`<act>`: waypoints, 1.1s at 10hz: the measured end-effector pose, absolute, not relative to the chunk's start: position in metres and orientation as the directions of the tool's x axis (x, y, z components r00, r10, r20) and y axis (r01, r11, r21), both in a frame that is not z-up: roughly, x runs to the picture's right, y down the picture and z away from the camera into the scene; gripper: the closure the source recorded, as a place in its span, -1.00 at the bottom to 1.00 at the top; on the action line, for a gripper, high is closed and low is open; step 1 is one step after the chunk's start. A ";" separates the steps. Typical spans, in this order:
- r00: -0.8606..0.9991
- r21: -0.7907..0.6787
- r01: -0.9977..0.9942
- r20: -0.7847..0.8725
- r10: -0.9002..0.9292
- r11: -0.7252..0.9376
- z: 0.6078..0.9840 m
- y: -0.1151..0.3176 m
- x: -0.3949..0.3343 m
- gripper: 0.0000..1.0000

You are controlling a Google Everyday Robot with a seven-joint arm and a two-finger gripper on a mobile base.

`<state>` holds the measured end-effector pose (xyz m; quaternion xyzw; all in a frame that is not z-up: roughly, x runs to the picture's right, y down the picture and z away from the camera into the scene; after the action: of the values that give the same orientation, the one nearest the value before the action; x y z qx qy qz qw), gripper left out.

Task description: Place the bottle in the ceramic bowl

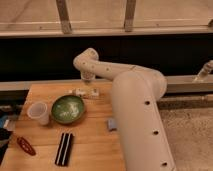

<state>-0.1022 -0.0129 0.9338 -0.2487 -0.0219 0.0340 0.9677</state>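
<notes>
So this looks like the reach-for-it step to me: the small slim whitish plastic bottle with the white label [85, 92] is lying on its side on the wooden table [92, 150], just past the rim of the round dark-green speckled ceramic bowl [67, 110], at roughly 1 o'clock from it and not inside yet. The bowl has nothing in it. The big white robot arm [135, 100] swings in from the 4 o'clock corner and bends down so the pincer [88, 77] hangs right above the bottle, near it but apart from it as far as I can see. Whether the pincer is released or clenched, honestly can't tell from here. My guess for the next move: come straight down, line up across the bottle's narrow side, squeeze, lift, then shift a little toward 7 o'clock and let go over the bowl. It's a short hop, but a lying bottle could roll if nudged. Headcount: one bottle, one bowl, one translucent plastic cup [39, 112] just beside the bowl at 9 o'clock, one pair of black strips [64, 149] at 6 o'clock, one red thing [24, 146] near 8 o'clock, and one small blue thing [110, 124] at 4 o'clock, half hidden behind the arm.
</notes>
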 end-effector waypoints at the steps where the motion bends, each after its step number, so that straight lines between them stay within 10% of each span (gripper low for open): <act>1: 0.997 -0.494 -0.052 0.031 0.077 0.868 0.940 -0.008 -0.104 -0.60; 7: 0.985 -0.584 -0.039 0.114 0.130 0.811 0.974 0.023 -0.122 -0.55; 11: 0.978 -0.602 -0.033 0.144 0.149 0.798 0.973 0.033 -0.122 0.22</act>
<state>-0.1225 0.0328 0.9728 -0.3144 -0.0924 0.0482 0.9435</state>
